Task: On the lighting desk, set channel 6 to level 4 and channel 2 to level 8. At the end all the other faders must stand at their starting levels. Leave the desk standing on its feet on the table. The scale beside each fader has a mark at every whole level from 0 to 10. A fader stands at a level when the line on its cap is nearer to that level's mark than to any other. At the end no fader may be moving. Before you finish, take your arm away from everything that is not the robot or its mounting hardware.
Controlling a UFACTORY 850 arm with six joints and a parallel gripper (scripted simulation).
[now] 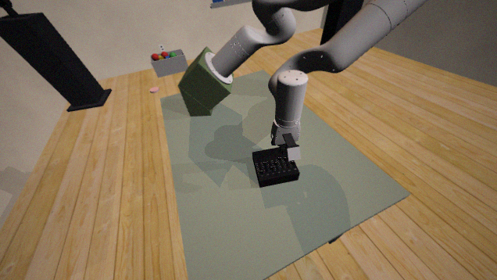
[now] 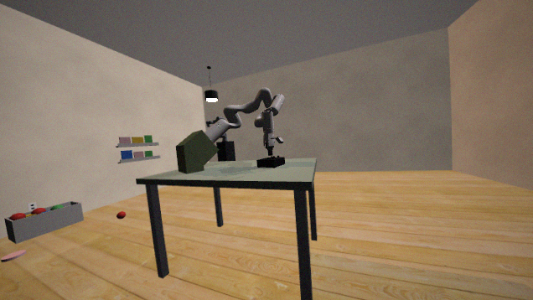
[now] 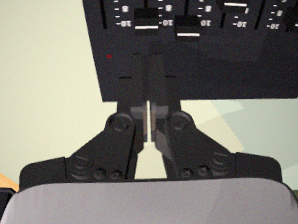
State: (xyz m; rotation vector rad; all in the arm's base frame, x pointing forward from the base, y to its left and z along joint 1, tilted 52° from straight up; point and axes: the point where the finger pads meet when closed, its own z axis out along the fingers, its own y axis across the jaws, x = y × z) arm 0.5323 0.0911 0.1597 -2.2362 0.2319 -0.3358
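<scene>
The black lighting desk (image 1: 275, 172) (image 2: 271, 162) (image 3: 220, 63) stands on its feet on the green table top (image 1: 234, 235) (image 2: 251, 173) (image 3: 47, 63). In the wrist view its near edge fills the top, with several fader caps at different heights; two caps, one (image 3: 147, 19) and another (image 3: 188, 27), sit low near the front. My gripper (image 1: 282, 151) (image 2: 270, 150) (image 3: 147, 73) is shut with nothing between the fingers. It points down over the desk's front panel, its tips just short of the gap between those two low caps. I cannot tell whether the tips touch the desk.
The arm's green base block (image 1: 205, 84) (image 2: 194, 152) stands at the table's back corner. A grey bin of coloured balls (image 1: 169, 64) (image 2: 42, 218), a pink disc (image 1: 154, 90) (image 2: 12, 255) and a red ball (image 2: 121, 214) lie on the floor. A black stand (image 1: 51, 59) is at the far left.
</scene>
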